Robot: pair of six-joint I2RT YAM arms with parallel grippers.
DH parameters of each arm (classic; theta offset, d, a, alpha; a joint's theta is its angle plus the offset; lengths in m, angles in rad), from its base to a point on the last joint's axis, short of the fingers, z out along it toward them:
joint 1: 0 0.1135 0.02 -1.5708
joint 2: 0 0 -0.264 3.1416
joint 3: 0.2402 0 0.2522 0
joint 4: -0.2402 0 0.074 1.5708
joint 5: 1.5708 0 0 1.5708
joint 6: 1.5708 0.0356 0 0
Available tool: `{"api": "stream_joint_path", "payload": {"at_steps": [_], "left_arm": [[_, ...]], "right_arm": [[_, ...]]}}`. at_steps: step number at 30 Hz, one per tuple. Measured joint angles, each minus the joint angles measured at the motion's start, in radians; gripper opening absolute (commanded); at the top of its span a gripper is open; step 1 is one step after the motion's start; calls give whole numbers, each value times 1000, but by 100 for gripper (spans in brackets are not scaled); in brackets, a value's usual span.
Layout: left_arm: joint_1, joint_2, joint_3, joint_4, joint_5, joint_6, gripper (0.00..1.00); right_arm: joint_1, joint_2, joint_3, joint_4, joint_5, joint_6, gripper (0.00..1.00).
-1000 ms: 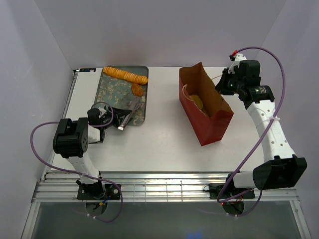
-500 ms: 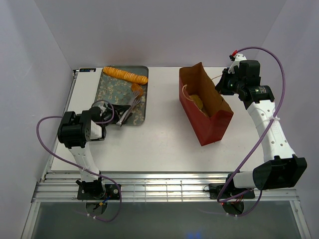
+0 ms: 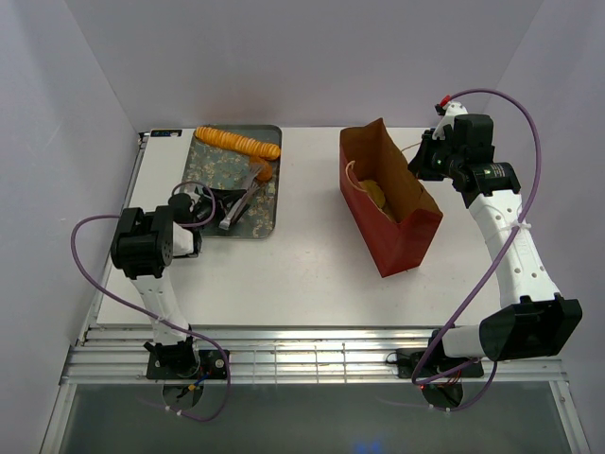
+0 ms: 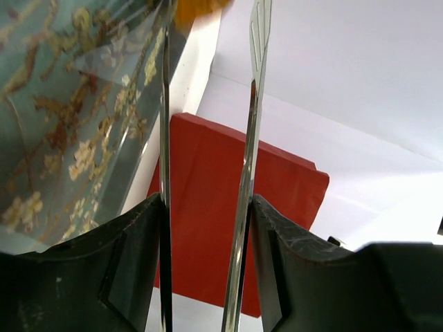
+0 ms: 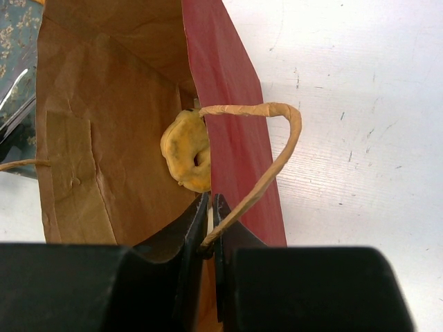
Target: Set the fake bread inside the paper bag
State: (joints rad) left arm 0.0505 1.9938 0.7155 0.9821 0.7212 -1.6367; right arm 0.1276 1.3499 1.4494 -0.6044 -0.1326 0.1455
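Paper bag (image 5: 228, 104) holds a likely donut (image 5: 183, 152); overhead blurs it.

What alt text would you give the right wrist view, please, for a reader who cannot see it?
The right hand pinches the rim of the red paper bag beside its string handle. Inside, against the brown wall, rests a golden ring-shaped fake bread piece; white table lies to the right.

Fingers (image 5: 193, 232) on paper bag (image 5: 234, 104) rim, donut (image 5: 185, 151) inside
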Motion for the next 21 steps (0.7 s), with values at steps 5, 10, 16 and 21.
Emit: {"api": "stream_joint_path", "payload": {"at_steps": [5, 10, 16, 21], "left_arm": [[0, 40, 40, -24, -8, 18, 61], [-2, 48, 75, -62, -11, 53, 58], [-11, 56, 106, -93, -15, 80, 52], [-21, 80, 127, -101, -14, 88, 36]], "right_arm": [[0, 0, 0, 0, 0, 0, 13], [0, 0, 0, 1, 0, 0, 13], [0, 0, 0, 1, 0, 0, 13], [0, 0, 0, 1, 0, 0, 13]]}}
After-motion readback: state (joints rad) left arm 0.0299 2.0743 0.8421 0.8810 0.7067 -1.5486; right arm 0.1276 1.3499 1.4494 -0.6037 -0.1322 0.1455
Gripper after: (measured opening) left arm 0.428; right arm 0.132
